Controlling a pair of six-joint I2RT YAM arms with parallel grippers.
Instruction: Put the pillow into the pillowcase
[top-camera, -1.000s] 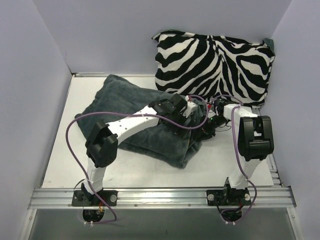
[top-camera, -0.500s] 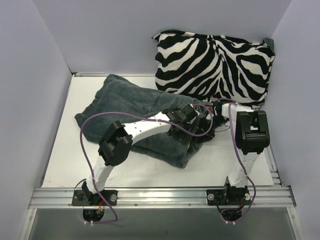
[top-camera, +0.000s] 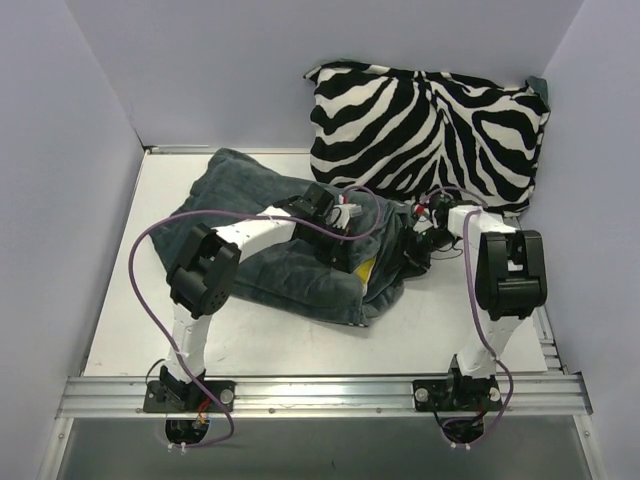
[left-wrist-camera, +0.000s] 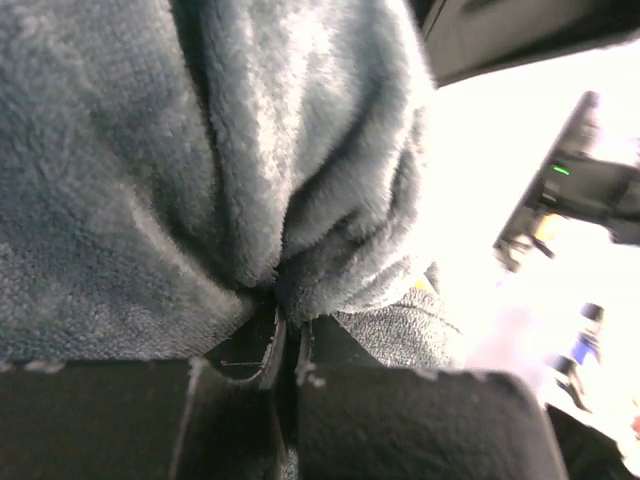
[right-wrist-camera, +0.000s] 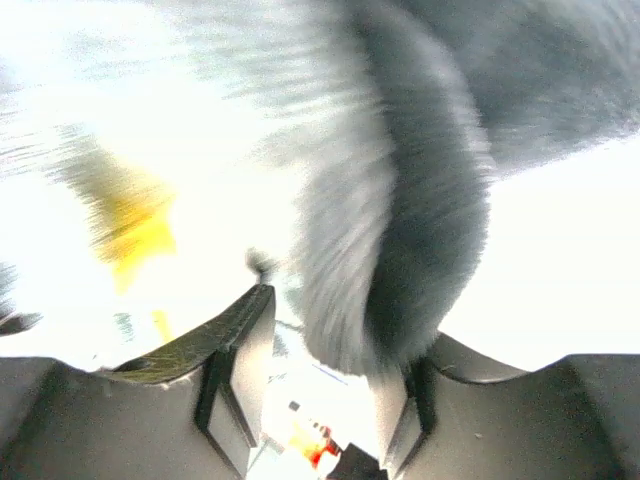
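Two grippers meet at the mouth of the pillowcase (top-camera: 235, 190) lying teal side up on the table (top-camera: 300, 345): the left gripper (left-wrist-camera: 288, 325) pinches a plush fold tight, the right gripper (right-wrist-camera: 330, 340) stands parted around another fold, and a yellow sliver of the pillow (top-camera: 366, 270) shows inside.

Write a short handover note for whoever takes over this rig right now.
Left gripper: shut on the pillowcase plush near its opening.
Right gripper: open, a pillowcase fold hanging loose between its jaws.
Done: pillow mostly inside; a yellow edge shows at the opening.
To do: cover that edge, probably by pulling the case over it.
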